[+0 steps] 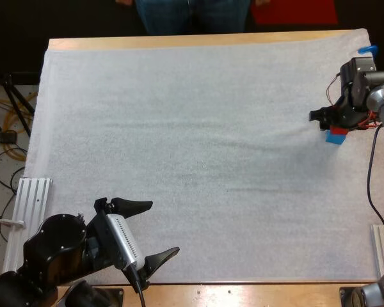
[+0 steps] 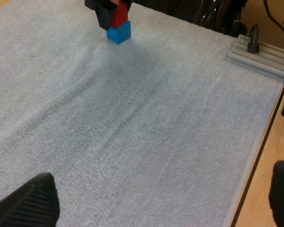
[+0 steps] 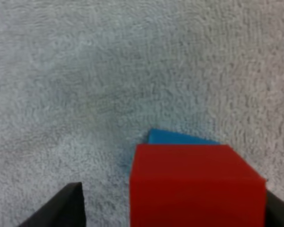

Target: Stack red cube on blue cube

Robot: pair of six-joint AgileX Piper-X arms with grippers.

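Currently the red cube (image 2: 119, 14) is seen set on top of the blue cube (image 2: 119, 32), near the right edge of the mat (image 1: 179, 128). The right gripper (image 3: 175, 198) is placed around the red cube with its fingers parted, and mat is visible between one finger (image 3: 61, 210) and the cube. The left gripper (image 1: 164, 228) is held wide open over the mat's near side, well apart from the cubes.
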